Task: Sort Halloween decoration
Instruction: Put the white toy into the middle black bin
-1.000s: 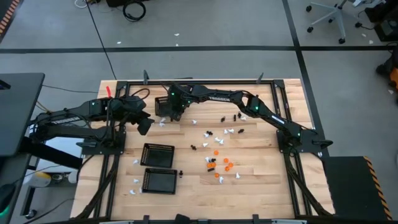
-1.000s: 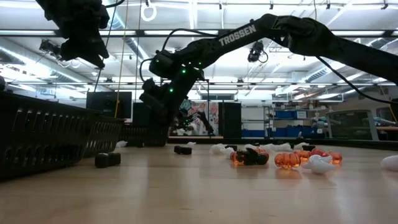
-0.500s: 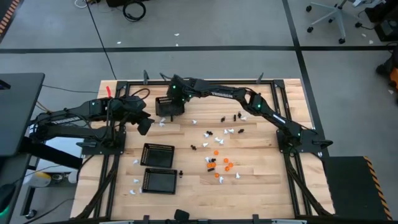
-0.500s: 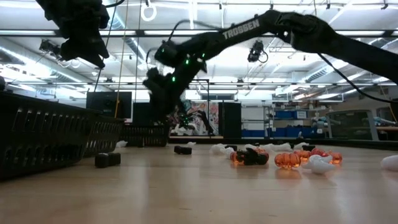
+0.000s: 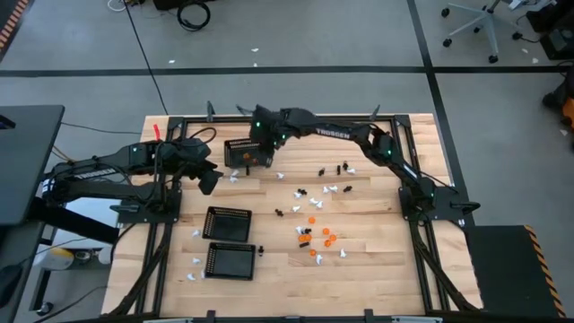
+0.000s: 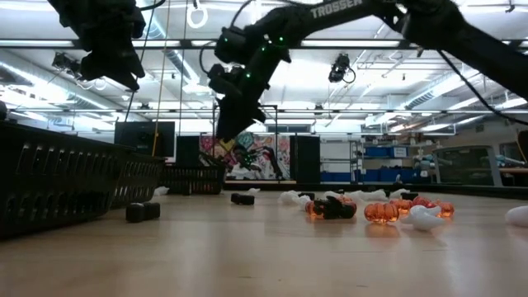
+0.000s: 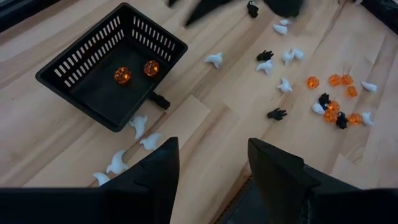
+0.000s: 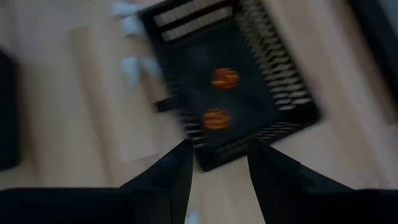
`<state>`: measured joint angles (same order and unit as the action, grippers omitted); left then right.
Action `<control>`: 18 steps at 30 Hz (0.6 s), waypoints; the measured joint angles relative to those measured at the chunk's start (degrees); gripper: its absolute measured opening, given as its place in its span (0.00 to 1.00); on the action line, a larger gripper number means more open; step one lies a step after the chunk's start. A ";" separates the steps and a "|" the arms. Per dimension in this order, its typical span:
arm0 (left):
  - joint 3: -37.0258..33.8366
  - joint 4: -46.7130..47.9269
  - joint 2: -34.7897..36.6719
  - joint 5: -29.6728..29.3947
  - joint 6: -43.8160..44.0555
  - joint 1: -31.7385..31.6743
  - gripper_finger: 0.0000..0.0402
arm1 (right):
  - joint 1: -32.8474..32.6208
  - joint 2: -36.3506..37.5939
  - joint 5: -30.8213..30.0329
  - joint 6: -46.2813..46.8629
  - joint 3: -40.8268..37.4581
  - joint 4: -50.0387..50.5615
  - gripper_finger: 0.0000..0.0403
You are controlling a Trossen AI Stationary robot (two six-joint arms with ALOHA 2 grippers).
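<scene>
Small orange (image 5: 316, 235), white (image 5: 334, 189) and black (image 5: 339, 168) decoration pieces lie scattered on the wooden table's middle. A black mesh basket (image 5: 235, 154) at the far left holds two orange pieces (image 7: 122, 75) (image 7: 151, 68), which also show in the right wrist view (image 8: 225, 78). My right gripper (image 8: 219, 149) hangs open above this basket (image 8: 292, 106), with nothing between its fingers. My left gripper (image 7: 211, 146) stays raised over the table's left side (image 5: 208, 182), open and holding nothing.
Two more black mesh baskets (image 5: 227, 223) (image 5: 230, 261) stand near the table's front left, with a few white pieces beside them. A black piece (image 7: 158, 100) and white pieces (image 7: 138, 124) lie just outside the far basket. A metal frame borders the table.
My right gripper has risen from just over the far-left basket to well above it, drifting slightly toward the table's far edge. The basket and the scattered pieces have stayed where they were.
</scene>
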<state>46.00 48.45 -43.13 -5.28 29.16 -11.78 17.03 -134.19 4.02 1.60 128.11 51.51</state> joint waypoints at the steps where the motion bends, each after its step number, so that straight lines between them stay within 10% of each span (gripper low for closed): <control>1: 0.00 0.00 0.00 -0.01 0.08 0.01 0.50 | -0.76 0.74 -0.54 0.15 -1.43 -0.50 0.39; 18: 0.00 0.19 0.00 -0.24 1.72 0.00 0.50 | -4.87 23.89 -2.39 8.75 -53.01 -40.86 0.39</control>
<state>46.00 48.64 -43.13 -5.52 30.87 -11.78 12.16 -110.30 1.62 10.36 75.09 10.64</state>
